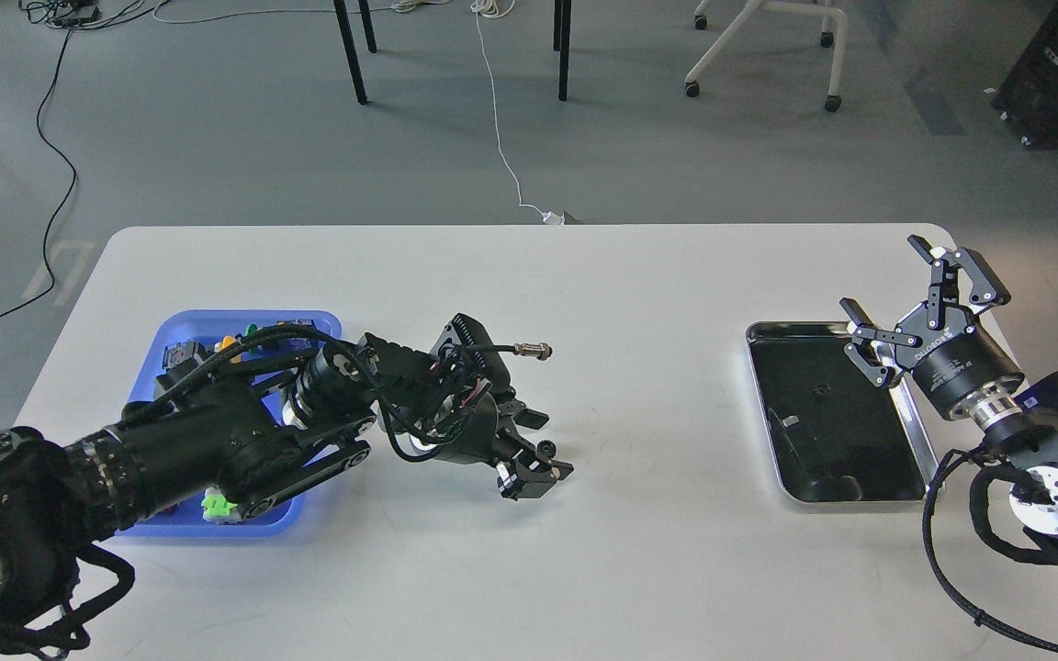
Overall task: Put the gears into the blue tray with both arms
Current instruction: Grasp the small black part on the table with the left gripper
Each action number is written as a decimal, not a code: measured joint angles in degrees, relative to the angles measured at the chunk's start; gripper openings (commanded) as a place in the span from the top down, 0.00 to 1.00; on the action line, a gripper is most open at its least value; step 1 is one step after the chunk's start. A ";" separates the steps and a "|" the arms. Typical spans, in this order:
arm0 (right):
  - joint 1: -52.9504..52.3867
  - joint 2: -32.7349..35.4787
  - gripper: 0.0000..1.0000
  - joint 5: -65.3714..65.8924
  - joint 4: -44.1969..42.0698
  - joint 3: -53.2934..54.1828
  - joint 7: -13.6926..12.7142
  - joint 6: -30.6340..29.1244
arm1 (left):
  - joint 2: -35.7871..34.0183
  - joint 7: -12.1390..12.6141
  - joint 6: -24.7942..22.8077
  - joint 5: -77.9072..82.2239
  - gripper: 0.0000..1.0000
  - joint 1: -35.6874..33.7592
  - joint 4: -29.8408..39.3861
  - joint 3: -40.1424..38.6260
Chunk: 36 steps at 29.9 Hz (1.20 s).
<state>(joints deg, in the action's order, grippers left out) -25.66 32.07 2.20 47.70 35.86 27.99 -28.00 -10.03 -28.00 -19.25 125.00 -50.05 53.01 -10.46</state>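
While the left gripper (536, 452) hangs low over the counter (639, 275), fingers open around one gear (545, 448), likely for carrying to the blue tray (318, 323) close behind. Right gripper (919, 298) released, fingers spread above the metal tray (915, 441), where a second gear (821, 391) seems to lie. Gears counted: two. Trays: two.

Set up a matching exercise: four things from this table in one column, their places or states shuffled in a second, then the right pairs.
1. left gripper
2. right gripper
3. blue tray
4. metal tray

A. on the table's left side, partly under an arm
B. fingers spread wide, nothing between them
C. on the table's right side, one small gear lying in it
D. near the table's middle, a small gear between its fingers

Pairs: 1-D, 2-B, 3-A, 4-C
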 measured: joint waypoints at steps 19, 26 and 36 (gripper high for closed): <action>0.26 0.02 0.02 -0.01 -0.07 0.01 0.00 0.00 | -0.15 0.02 0.09 -0.02 0.85 1.22 -0.65 -0.07; 0.26 0.02 0.02 -0.01 -0.07 0.09 0.03 0.00 | 0.14 0.02 0.07 -0.02 0.88 1.31 -0.90 -0.06; 0.26 0.02 0.02 -0.01 -0.07 0.10 0.03 0.00 | -4.10 -0.05 2.03 0.01 0.87 -2.13 1.46 -0.69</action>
<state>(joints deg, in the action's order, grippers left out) -25.40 32.09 2.19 47.63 35.95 28.01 -28.00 -14.12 -28.05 -17.22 125.02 -52.17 54.48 -11.14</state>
